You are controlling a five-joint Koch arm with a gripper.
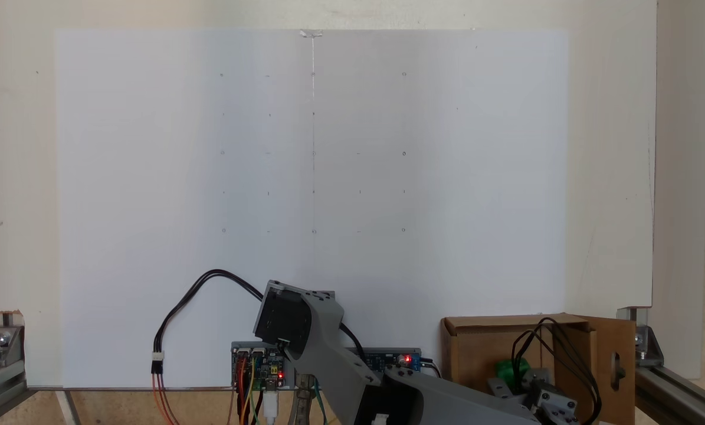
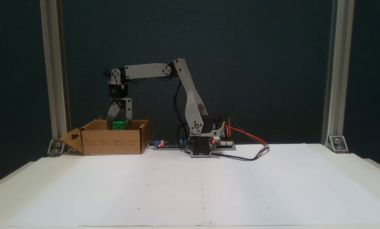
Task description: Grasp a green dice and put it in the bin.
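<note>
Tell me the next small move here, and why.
Probably open the gripper and drop the dice. In a fixed view the dice sits between the fingers right at the bin rim, above the opening; in both fixed views the arm reaches over the bin, dice inside its outline. Nothing seems left but the release.

The green dice (image 2: 119, 125), pips showing, sits upright at the open top of the brown cardboard bin (image 2: 113, 142), left of frame centre; flaps spread.
</note>
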